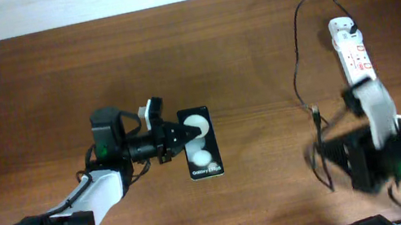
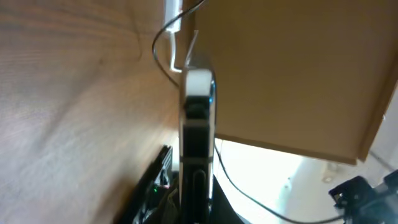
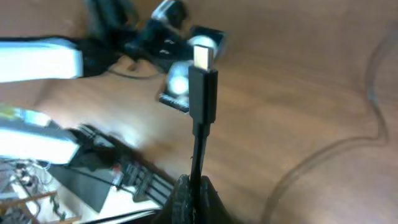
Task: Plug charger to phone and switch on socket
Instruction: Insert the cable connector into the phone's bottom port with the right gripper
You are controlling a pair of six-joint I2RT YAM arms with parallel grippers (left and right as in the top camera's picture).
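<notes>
Holding upright the thin black charger cable (image 3: 199, 143), jaws seemingly clamped just below its silver-tipped connector (image 3: 203, 59), the right gripper (image 3: 193, 194) sits well apart from the glossy black rectangular phone (image 1: 201, 143), pinched at its edge by the left gripper (image 1: 178, 137); the tip should meet the port squarely before pushing.

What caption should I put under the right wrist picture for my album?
Right gripper pinches the charger, tip up, phone beyond it.

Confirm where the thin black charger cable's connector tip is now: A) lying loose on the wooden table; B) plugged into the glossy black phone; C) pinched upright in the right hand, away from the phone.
C: in the right wrist view the charger cable rises from the right hand, connector tip bare, the glossy black phone well beyond it.
</notes>
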